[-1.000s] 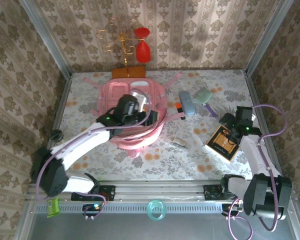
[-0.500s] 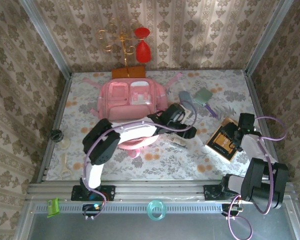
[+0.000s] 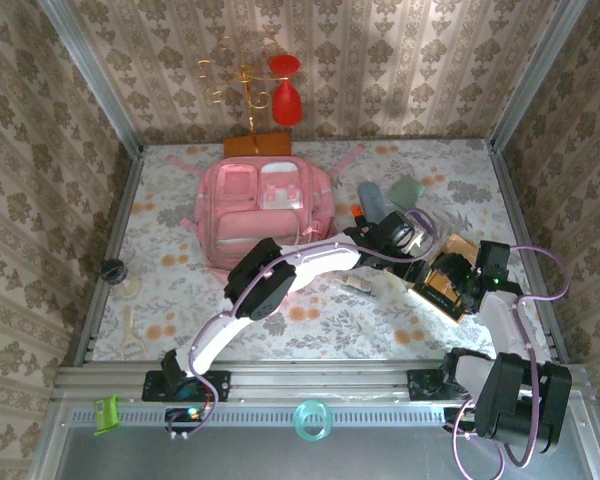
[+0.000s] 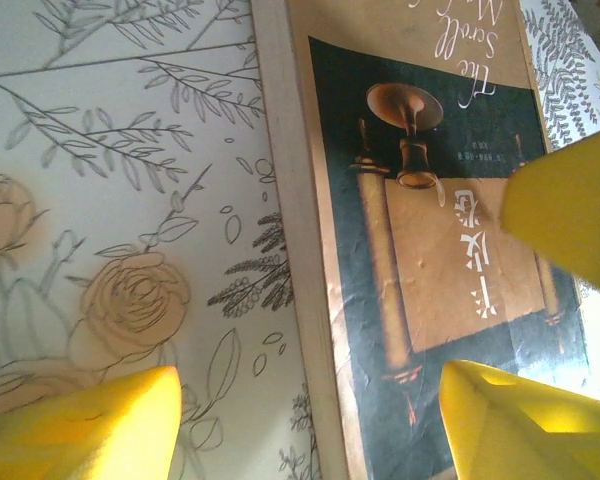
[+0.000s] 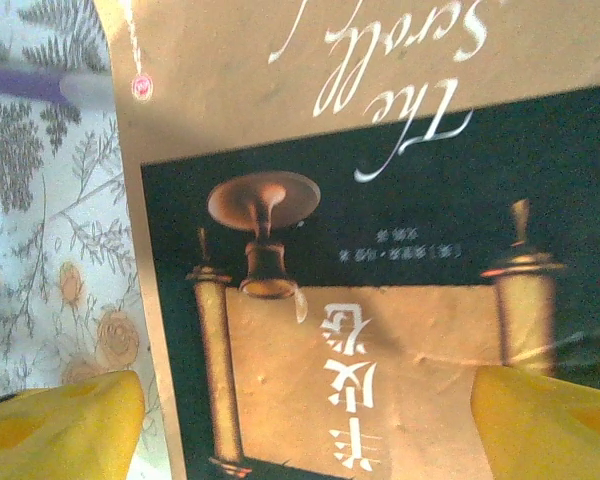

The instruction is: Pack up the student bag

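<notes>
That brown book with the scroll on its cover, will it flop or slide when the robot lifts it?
The book lies flat with a straight edge, so it probably stays fairly stiff. It looks smooth and faintly shiny, so it may slip. Flat on the table, it should not roll.

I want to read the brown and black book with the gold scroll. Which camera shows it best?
The right wrist view: the brown and black book is close, its title letters big. The left wrist view shows it partly behind a yellow finger. The top view shows it tiny.
</notes>
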Robot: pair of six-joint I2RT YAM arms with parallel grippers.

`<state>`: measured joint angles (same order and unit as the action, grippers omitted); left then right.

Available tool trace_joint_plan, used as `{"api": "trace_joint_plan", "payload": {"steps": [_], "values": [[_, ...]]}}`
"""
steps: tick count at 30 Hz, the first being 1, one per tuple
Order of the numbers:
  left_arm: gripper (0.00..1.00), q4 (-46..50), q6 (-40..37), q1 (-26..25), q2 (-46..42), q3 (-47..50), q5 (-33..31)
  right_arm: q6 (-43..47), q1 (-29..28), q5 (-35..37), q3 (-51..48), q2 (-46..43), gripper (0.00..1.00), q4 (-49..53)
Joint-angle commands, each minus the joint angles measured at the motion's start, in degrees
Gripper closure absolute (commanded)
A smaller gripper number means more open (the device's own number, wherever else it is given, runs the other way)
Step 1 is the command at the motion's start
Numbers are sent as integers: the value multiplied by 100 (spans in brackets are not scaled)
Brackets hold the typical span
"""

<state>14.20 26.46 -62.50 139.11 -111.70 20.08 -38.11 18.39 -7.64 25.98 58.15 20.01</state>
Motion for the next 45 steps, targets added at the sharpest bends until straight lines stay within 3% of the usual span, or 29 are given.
{"api": "trace_joint_plan", "payload": {"steps": [1, 10, 18, 23, 30, 34, 39, 42, 45], "values": [[34, 298, 188, -49, 262, -416, 400, 112, 19, 523, 10, -33, 12, 219], [52, 394, 263, -167, 515, -783, 1044, 31, 39, 332, -4, 298, 14, 48], [64, 87, 626, -38, -7, 162, 885, -465, -4, -1212, -378, 202, 31, -488], [68, -497, 964, 135, -557, 1183, 860, -806, -376, -1302, -577, -329, 39, -378], [71, -768, 1131, 186, -707, 1365, 1169, -1043, -924, -902, -731, -674, 42, -297], [69, -580, 1138, 207, -665, 1234, 973, -489, -934, -302, -247, -817, 42, 305], [62, -376, 917, 220, -634, 926, 707, 203, -873, 1461, 362, -820, 26, 835], [59, -253, 792, 197, -453, 618, 657, 374, -483, 1824, 514, -375, 17, 739], [55, 4, 643, 179, -180, 228, 563, 383, 0, 1616, 594, 327, 11, 444]]}}
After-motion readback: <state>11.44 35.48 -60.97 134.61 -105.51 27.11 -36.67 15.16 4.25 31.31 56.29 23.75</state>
